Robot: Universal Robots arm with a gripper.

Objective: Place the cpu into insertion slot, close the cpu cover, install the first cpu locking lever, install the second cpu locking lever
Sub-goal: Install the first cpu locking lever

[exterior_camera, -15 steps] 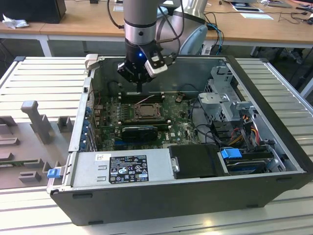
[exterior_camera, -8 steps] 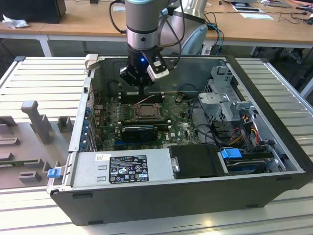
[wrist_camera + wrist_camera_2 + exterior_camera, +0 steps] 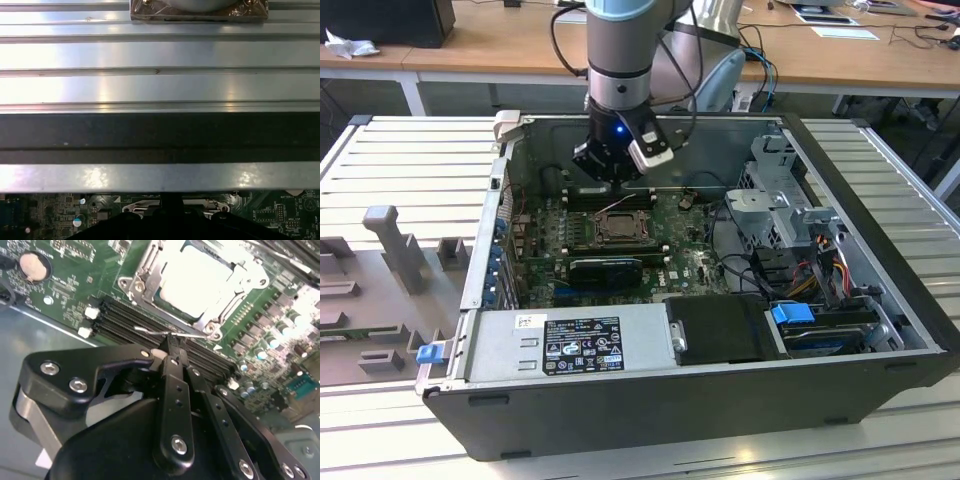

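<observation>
A ribbed metal counter (image 3: 400, 160) carries the open computer case (image 3: 880, 300), with wooden desks (image 3: 500, 50) behind. The hand (image 3: 610, 165) hangs inside the case, its fingers (image 3: 172, 360) closed together on a thin wire lever (image 3: 150, 333). Just beyond the fingertips lies the insertion slot (image 3: 131, 287), with the cpu (image 3: 197, 277) seated under the cpu cover (image 3: 220, 307).
</observation>
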